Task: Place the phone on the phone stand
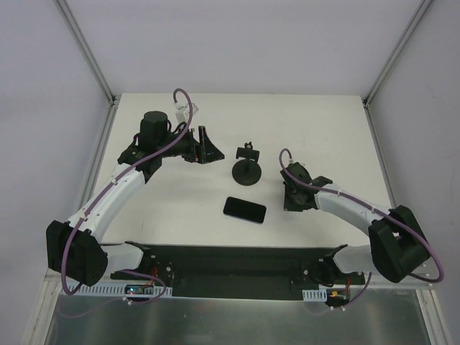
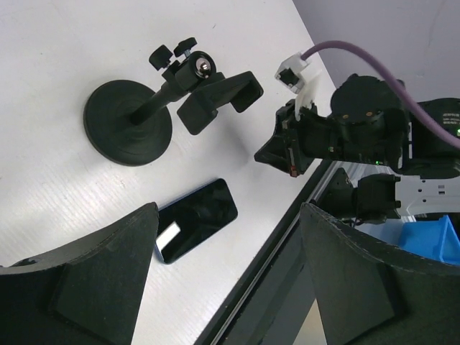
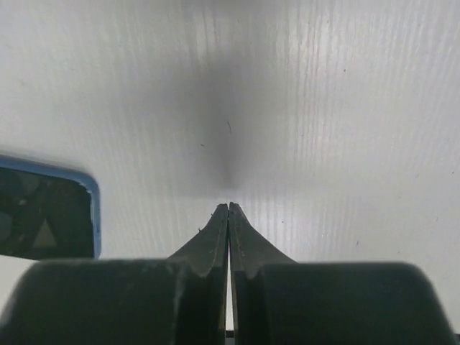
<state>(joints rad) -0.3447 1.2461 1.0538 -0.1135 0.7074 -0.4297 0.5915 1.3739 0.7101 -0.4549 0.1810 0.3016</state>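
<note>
Right claw (image 3: 228, 210), pressed together and empty, has the phone (image 3: 43, 215) lying just leftward.

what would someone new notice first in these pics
The black phone lies flat on the white table near the front middle, with the empty phone stand upright just beyond it. The left gripper hangs open left of the stand; the right gripper is shut on nothing, right of the phone.

Overhead and wrist views, phone (image 1: 244, 210) common
</note>
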